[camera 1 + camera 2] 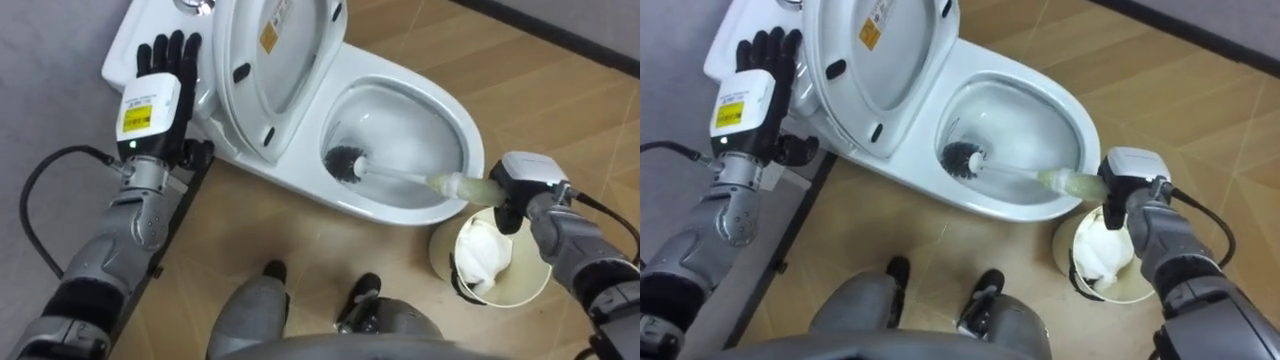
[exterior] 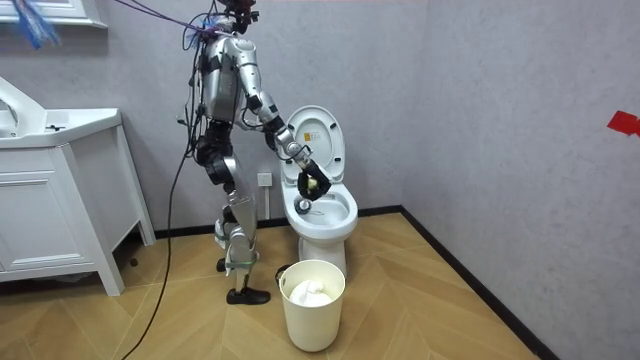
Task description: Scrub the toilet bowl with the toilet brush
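Room view's cabinet (image 2: 60, 210); eye views' brush (image 1: 412, 180) in toilet (image 1: 400, 214), right robot hand (image 1: 525, 180) round it, left robot hand (image 1: 160, 85) spread

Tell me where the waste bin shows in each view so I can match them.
Left eye view: waste bin lower right, below the right hand gripping the toilet brush.
Right eye view: lower right of centre, beside the toilet front.
Room view: bottom centre, before the toilet.
Shared landmark: the toilet's raised lid.
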Robot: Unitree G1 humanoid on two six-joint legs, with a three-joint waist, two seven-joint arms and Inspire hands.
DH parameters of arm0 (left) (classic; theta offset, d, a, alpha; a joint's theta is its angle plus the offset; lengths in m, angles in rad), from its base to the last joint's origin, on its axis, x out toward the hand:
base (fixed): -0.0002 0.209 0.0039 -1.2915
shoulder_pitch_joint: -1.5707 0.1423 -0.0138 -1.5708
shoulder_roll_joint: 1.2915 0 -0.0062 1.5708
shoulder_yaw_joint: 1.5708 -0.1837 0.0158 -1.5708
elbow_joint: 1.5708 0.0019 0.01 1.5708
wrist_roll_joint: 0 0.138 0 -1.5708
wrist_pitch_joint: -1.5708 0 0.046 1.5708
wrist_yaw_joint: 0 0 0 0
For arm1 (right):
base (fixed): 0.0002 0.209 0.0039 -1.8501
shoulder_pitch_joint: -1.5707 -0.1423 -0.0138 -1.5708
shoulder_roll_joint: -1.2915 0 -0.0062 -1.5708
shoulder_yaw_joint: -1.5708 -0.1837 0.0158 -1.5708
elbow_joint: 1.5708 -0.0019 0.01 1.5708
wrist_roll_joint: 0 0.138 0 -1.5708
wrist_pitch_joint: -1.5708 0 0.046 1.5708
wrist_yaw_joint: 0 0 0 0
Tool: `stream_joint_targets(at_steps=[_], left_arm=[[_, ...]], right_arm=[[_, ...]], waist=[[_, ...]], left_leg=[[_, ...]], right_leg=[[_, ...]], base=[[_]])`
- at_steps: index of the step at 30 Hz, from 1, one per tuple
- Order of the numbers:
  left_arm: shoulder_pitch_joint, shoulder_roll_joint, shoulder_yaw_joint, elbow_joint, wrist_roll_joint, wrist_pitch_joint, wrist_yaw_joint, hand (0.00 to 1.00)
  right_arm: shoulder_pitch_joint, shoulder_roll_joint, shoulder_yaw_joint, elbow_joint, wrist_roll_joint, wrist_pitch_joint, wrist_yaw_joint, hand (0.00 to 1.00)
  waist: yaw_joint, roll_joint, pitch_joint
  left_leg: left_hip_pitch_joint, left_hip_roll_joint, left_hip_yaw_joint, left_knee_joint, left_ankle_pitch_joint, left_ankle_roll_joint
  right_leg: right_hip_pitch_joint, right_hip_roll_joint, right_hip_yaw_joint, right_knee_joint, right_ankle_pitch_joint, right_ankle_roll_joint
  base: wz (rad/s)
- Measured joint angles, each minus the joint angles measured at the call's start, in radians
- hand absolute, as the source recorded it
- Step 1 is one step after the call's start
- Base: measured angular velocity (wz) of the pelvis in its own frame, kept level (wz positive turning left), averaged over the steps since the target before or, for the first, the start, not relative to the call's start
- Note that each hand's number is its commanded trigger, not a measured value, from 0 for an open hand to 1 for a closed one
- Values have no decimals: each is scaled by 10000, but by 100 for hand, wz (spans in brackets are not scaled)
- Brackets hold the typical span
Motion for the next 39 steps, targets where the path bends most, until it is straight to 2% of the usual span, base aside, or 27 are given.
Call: stream_joint_targets(at_steps=[2,7,11,13,19,20,26,28,31,36,39], left_arm=[[-109,1,-20,0,0,0,8,0],[-232,32,-149,-85,25,-6,295,0],[-243,18,-261,-159,-4,19,441,0],[-283,19,-340,-340,-27,143,442,0],[-403,22,-742,-800,-480,392,441,0],[-467,26,-827,-803,-477,392,474,0],[-631,45,-947,-1208,-535,390,942,0],[-631,57,-988,-1286,-603,389,1104,0],[-656,243,-1137,-1423,-784,395,1299,0],[-645,273,-1204,-1685,-1064,488,1304,0],[-611,276,-1184,-1798,-1057,494,1301,0]], right_arm=[[-30,-25,-4,1,39,2,-8,100],[-358,-36,2,326,318,58,-171,100],[-641,-43,33,716,616,134,-211,100],[-774,-46,117,717,859,270,-244,100],[-1463,-99,284,1028,2591,569,-351,100],[-1594,-142,284,1178,3042,623,-349,100],[-2260,-369,249,1406,4542,784,-317,100],[-2535,-377,311,1542,5033,967,-265,100],[-2873,-416,621,1721,6143,1146,-200,100],[-2952,-481,580,1725,8332,1559,-95,100],[-2947,-497,176,1750,8515,1569,-96,100]], waist=[[-1,68,86],[40,197,79],[61,261,65],[76,276,69],[94,417,117],[105,428,158],[320,319,252],[338,270,281],[369,79,393],[345,72,396],[279,78,394]], left_leg=[[-153,0,-60,39,-13,-8],[-731,-33,-85,366,-12,-10],[-1075,-218,-79,484,14,21],[-1329,-268,-87,649,15,24],[-2017,-464,-153,1039,58,94],[-2113,-531,-195,1079,55,100],[-2960,-532,-174,1427,66,107],[-3081,-532,-167,1482,67,103],[-3119,-586,-82,1572,71,98],[-3427,-601,-94,1903,70,100],[-3669,-671,-224,2141,66,107]], right_leg=[[-26,8,-52,-4,-4,-6],[-678,-55,-16,301,15,-55],[-1243,-362,2,940,-190,-66],[-1476,-442,-12,1106,-252,-75],[-2108,-724,-35,1605,-337,-76],[-2210,-807,-47,1753,-387,-69],[-3038,-864,42,2077,-403,-133],[-3175,-888,53,2174,-420,-160],[-3355,-1007,136,2449,-530,-207],[-3501,-1035,128,2550,-565,-201],[-3654,-1063,130,2660,-597,-180]], base=[[9],[1],[3],[7],[10],[13],[2],[2],[0],[4],[9]])
